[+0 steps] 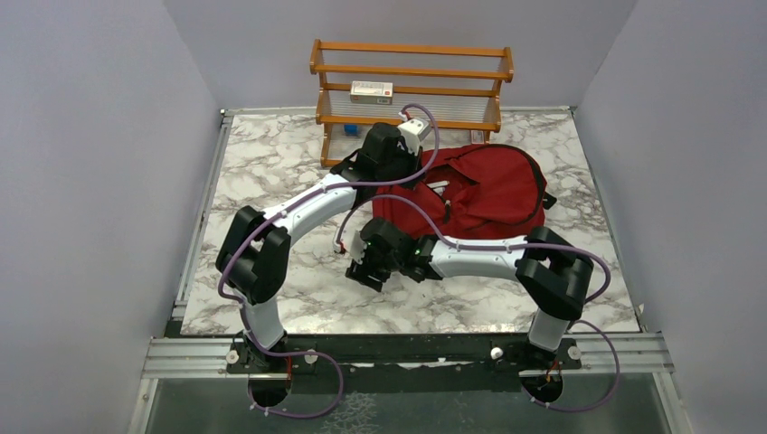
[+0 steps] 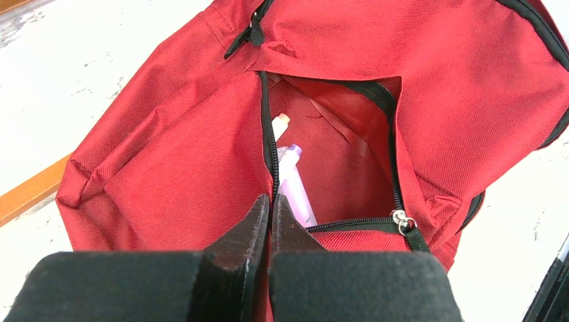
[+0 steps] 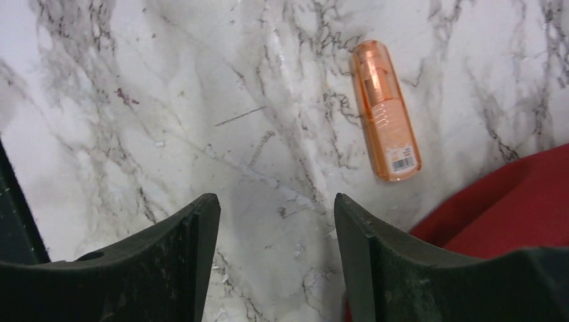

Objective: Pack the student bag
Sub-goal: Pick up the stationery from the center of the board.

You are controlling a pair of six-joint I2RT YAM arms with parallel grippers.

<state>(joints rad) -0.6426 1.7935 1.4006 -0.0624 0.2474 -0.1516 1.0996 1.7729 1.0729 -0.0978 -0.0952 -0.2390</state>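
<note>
Just beside the student bag, which lies on the marble, an orange tube points away from the right gripper, ahead and right of its wide-open, empty jaws. The left gripper is pressed closed at the bag's pocket edge; whether it pinches cloth, I can't tell.

My left gripper hangs over the student bag, fingers pressed together. My right gripper sits low just beside the bag's near-left corner, fingers spread apart, pointing down.
</note>
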